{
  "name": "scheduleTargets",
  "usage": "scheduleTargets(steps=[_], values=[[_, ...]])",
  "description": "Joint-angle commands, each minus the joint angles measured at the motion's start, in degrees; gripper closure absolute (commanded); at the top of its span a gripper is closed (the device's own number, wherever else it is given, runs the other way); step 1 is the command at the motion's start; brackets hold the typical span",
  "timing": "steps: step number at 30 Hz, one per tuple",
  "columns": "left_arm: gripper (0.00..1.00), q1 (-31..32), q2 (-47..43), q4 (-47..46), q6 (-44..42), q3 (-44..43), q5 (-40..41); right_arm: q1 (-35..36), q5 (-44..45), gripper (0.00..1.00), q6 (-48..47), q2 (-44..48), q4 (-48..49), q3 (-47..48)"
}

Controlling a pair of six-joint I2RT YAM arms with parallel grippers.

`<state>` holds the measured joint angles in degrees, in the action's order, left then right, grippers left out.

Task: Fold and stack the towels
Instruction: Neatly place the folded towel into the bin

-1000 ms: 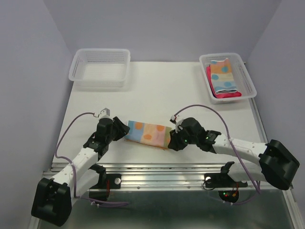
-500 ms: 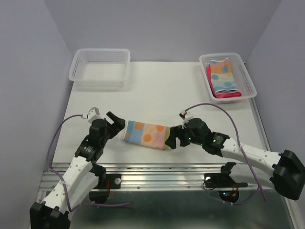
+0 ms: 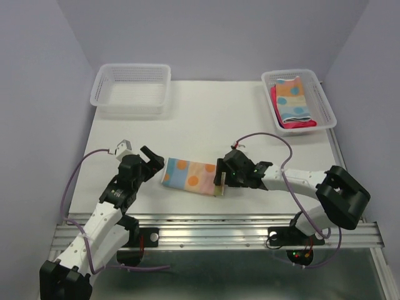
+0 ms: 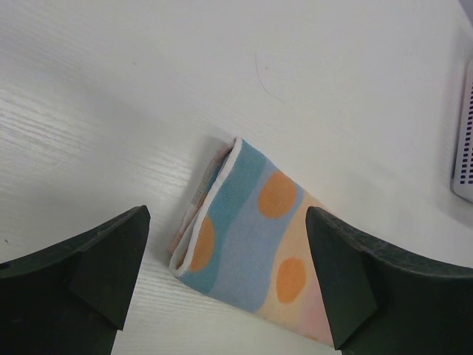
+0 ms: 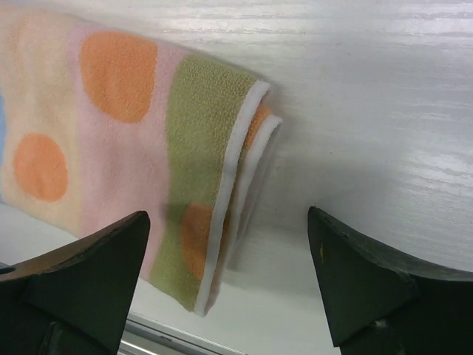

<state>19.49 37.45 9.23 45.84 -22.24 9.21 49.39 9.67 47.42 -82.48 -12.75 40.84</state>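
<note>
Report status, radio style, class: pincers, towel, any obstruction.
Left pincer open, right pincer open, neither gripping. Folded patterned towel flat on table between them. Nothing seen in the way.

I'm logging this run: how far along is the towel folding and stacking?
Done: folded towels sit stacked in the right basket, and the patterned towel on the table lies folded. In hand: nothing; left gripper and right gripper are open at its ends. Left: probably moving that towel onto the stack.
</note>
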Motion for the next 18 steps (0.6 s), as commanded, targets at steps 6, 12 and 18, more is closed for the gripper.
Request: scheduleTargets(steps=[6,12,18], values=[[0.01,0.2,-0.19,-2.2,-1.55,-1.75,1.16,3.52,6.75,0.34,5.67,-7.6,-4.9,6.26],[0.01,0.2,-0.54,-2.2,-1.72,-1.67,1.68,5.89,11.15,0.51,8.48,-11.21,-10.53,9.17],[0.01,0.2,-1.33,-2.2,-1.81,-1.32,2.12,6.51,12.21,0.65,9.89,-13.5,-10.8,8.91]])
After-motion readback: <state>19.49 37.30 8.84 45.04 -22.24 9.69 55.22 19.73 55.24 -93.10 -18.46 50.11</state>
